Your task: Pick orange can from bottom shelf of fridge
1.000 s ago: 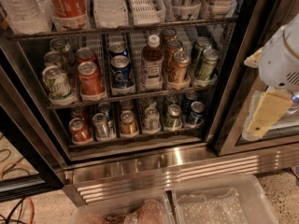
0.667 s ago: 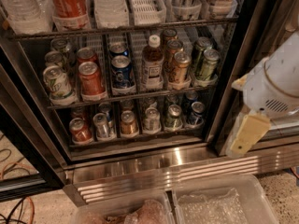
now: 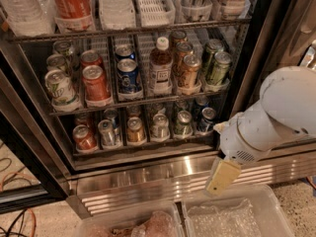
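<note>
Low in the fridge (image 3: pixel 148 177), on the bottom shelf (image 3: pixel 143 151), the orange can (image 3: pixel 136 129) stands upright at the front of its lane, third from the left in the front row. Just left of the orange can is a silver can (image 3: pixel 106 132), and beyond that a red can (image 3: pixel 84 138). Just right of the orange can stands a second silver can (image 3: pixel 159 126), then a green can (image 3: pixel 183 124) and a blue can (image 3: pixel 206 120). More cans stand behind the orange can, deeper in the rack.

On the rack above the orange can, a brown bottle (image 3: pixel 160 65) stands slightly to its right, with amber cans (image 3: pixel 189 73) further right.

The gripper (image 3: pixel 221 177) hangs outside the fridge, well to the right of the orange can and lower, in front of the ribbed steel base, touching nothing. It is open. Its white arm (image 3: pixel 276 117) rises up and to the right.

Below the orange can, at the bottom edge, lie two clear plastic bins (image 3: pixel 276 206).
</note>
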`<state>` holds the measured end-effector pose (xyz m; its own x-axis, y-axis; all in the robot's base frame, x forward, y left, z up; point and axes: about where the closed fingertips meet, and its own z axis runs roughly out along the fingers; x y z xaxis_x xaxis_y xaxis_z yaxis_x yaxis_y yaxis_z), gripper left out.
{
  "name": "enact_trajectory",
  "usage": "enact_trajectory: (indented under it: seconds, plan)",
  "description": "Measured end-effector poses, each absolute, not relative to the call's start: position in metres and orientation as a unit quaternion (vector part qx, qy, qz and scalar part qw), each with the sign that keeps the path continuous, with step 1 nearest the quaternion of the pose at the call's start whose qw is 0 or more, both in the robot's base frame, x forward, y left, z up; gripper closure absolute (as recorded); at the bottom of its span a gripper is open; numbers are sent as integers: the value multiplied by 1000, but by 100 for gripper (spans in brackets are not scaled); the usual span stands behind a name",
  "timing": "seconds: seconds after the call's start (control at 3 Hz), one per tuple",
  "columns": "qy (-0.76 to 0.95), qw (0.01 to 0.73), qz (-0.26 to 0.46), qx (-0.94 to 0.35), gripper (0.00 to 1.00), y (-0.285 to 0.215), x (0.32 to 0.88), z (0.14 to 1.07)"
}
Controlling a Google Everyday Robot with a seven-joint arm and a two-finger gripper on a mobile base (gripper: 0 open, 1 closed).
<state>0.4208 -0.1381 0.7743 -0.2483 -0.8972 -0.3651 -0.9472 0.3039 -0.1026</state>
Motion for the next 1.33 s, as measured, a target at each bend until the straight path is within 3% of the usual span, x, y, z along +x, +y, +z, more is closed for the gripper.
enact_trajectory:
  seconds: [0.67, 1.33]
  plan:
    - [784, 172, 86, -590, 0, -124, 424, 750]
    - [813, 172, 182, -526, 0, -72, 413, 643]
